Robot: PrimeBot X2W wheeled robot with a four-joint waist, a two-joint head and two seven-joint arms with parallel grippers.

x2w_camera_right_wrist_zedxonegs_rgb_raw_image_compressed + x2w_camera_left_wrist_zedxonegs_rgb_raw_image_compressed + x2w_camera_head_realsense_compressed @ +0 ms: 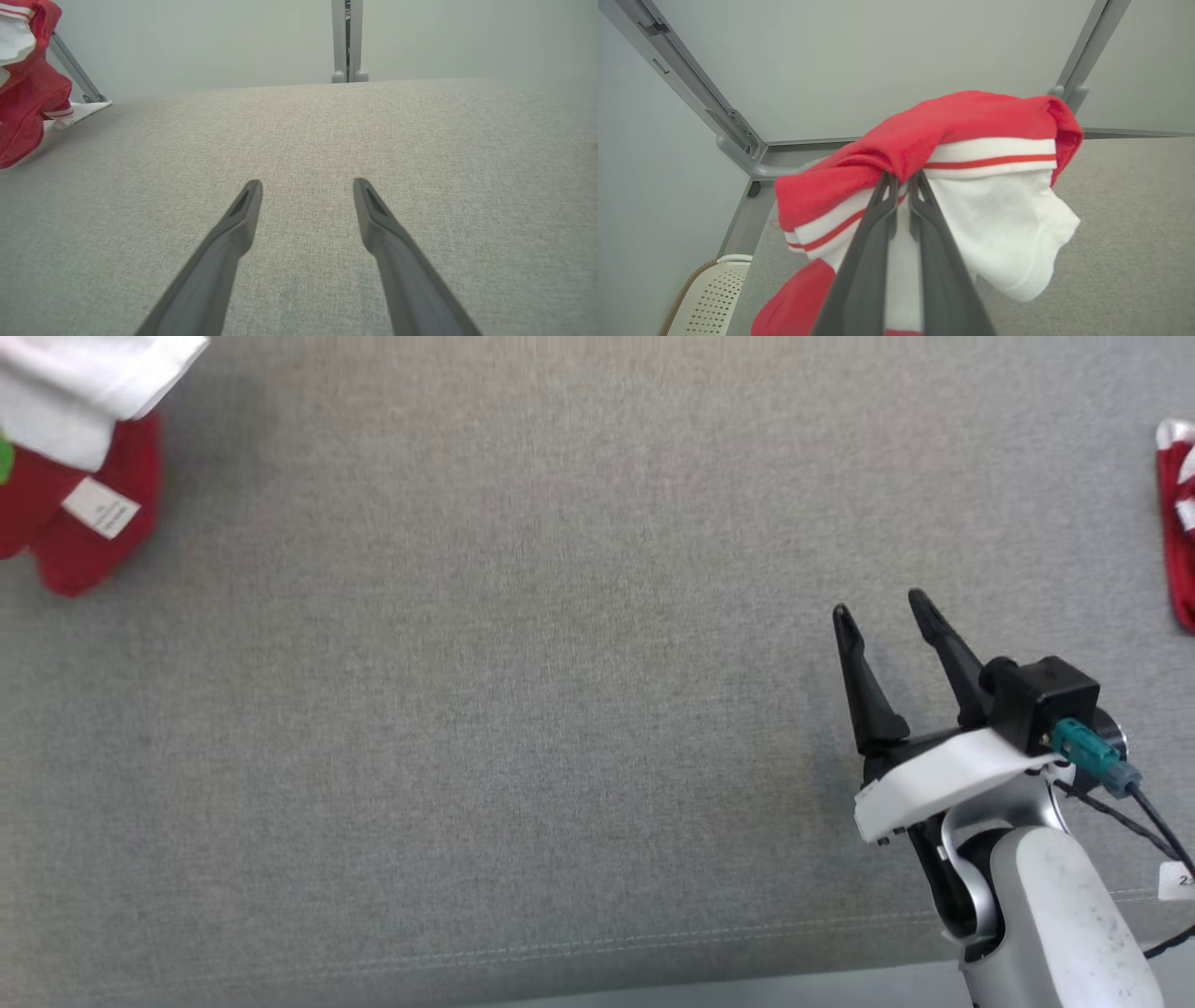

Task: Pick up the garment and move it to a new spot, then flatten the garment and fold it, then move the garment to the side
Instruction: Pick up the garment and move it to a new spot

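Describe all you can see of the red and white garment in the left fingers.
The garment looks like soft red fleece with white panels, red-striped white trim and a white sewn-in label. It is bunched and draped, lifted by the left gripper, whose fingers are shut on a fold. It hangs at the far left of the grey surface.

the garment is bright red with white panels and a white band crossed by a thin red stripe; a white label sits on the red. the table is a heathered grey weave. the right gripper is black, its wrist cover white, with a teal connector. the left gripper is dark grey. a cream basket has a dotted perforation pattern. the frame is grey.
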